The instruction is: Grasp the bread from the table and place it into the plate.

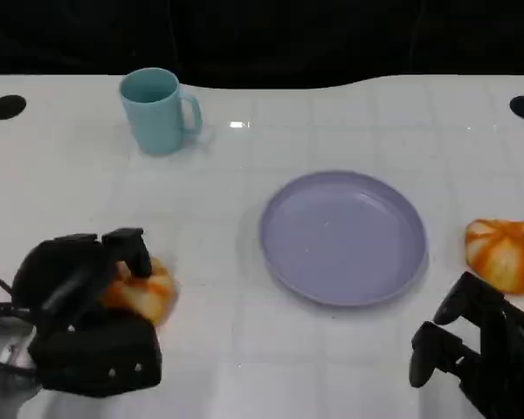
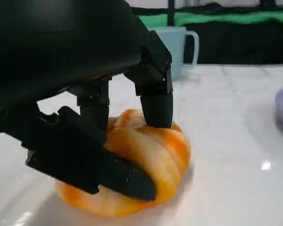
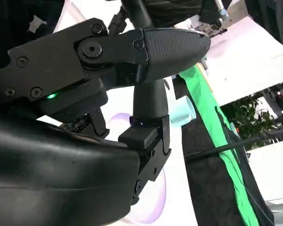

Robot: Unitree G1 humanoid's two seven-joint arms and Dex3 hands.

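A round orange-and-white bread (image 1: 144,292) lies on the white table at the near left. My left hand (image 1: 79,310) grips it: in the left wrist view the fingers (image 2: 155,101) press on the top of the bread (image 2: 151,157) and the thumb lies across its front. The bread still touches the table. The lavender plate (image 1: 343,237) sits in the middle, to the right of this bread, with nothing on it. My right hand (image 1: 472,349) hangs at the near right, fingers closed and holding nothing.
A second orange-and-white bread (image 1: 505,253) lies at the right edge, just beyond my right hand. A teal mug (image 1: 157,109) stands at the back left. Dark round holes (image 1: 6,106) mark the table's far corners.
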